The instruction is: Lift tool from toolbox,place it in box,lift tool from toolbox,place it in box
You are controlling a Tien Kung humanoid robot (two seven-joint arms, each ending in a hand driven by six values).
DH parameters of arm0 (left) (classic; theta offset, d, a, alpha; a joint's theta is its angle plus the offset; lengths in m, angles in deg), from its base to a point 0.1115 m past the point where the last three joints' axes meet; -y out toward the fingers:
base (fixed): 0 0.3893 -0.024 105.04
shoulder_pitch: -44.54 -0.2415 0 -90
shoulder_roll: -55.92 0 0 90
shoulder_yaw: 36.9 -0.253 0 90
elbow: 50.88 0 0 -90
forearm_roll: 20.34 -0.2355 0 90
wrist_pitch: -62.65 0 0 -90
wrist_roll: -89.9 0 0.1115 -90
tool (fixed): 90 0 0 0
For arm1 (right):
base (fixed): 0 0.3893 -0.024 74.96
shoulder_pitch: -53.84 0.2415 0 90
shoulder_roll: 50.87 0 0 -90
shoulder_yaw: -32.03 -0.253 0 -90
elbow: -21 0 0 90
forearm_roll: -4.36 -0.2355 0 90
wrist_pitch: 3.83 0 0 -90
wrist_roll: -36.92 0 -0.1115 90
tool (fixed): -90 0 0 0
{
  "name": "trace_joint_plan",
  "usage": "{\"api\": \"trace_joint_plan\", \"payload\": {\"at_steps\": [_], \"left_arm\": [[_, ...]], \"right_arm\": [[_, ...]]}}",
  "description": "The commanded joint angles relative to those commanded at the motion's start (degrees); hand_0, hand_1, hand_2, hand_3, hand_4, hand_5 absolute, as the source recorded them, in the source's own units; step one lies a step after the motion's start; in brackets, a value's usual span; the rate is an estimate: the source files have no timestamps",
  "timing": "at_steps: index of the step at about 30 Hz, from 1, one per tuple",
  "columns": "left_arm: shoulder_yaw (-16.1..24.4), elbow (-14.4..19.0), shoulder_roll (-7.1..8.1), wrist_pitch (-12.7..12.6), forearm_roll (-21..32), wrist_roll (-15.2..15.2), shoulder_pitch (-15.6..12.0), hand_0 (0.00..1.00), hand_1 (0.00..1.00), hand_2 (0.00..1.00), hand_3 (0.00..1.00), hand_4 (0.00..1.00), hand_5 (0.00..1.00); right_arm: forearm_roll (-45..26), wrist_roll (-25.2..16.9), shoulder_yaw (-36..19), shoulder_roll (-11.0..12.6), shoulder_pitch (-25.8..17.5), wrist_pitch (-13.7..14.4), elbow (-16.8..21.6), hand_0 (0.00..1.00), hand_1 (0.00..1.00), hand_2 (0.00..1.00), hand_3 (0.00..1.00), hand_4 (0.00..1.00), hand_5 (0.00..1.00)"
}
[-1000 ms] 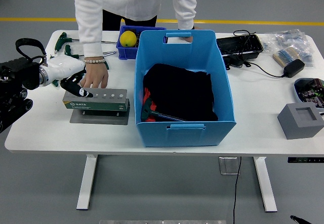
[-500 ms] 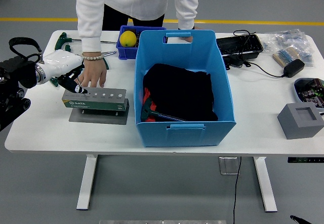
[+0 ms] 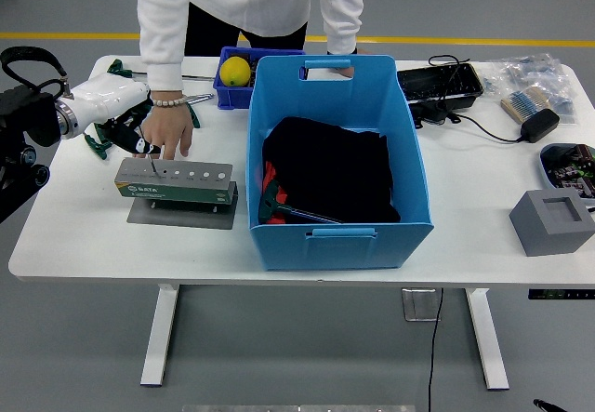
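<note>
Surface: you have a white surface carrying everything; its right end holds clutter that plays no part in this job.
Box: the big blue box stands mid-surface. You can see dark cloth and one green-handled tool lying inside, near its front-left corner, so judge one placement as likely done.
Toolbox: the grey-green tool block sits on a metal plate toward the front-left, just left of the box.
Person's hand: a person at the far edge has one hand down just behind the toolbox's left part, apparently steadying it; their other hand is at the box's far rim.
Left hand: your left hand is above the toolbox's left end, fingers curled and pinching a small dark-handled tool.
Small tool: its thin shaft points down at the toolbox's top, so it looks barely lifted out; the carry to the box and the release remain.
Right hand: outside the picture.
Hard to make out: whether the shaft tip has cleared its socket, how many sockets are empty, and what lies under the cloth.
</note>
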Motion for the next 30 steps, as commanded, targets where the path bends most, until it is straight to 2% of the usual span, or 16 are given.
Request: {"api": "trace_joint_plan", "payload": {"at_steps": [15, 22, 30], "left_arm": [[0.9, 6.4, 2.71, 5.8, 1.5, -1.8, 1.6, 0.058, 0.002, 0.052, 0.078, 0.855, 0.346], [0.8, 7.7, 3.71, 6.7, 1.9, -1.9, 2.2, 0.059, 0.002, 0.052, 0.079, 0.849, 0.336], [1.5, 7.4, 4.25, 7.1, 2.1, -2.0, 3.4, 0.059, 0.002, 0.051, 0.08, 0.845, 0.33]], "right_arm": [[1.0, 0.3, -0.9, -0.2, -1.1, 0.0, 0.0, 0.676, 0.665, 0.716, 0.565, 0.796, 0.676], [1.3, 0.4, -1.5, -0.4, -1.5, 0.0, -0.1, 0.677, 0.665, 0.716, 0.565, 0.796, 0.676], [1.9, 0.5, -2.1, -0.5, -1.8, -0.1, -0.1, 0.676, 0.665, 0.716, 0.565, 0.796, 0.677]]}}
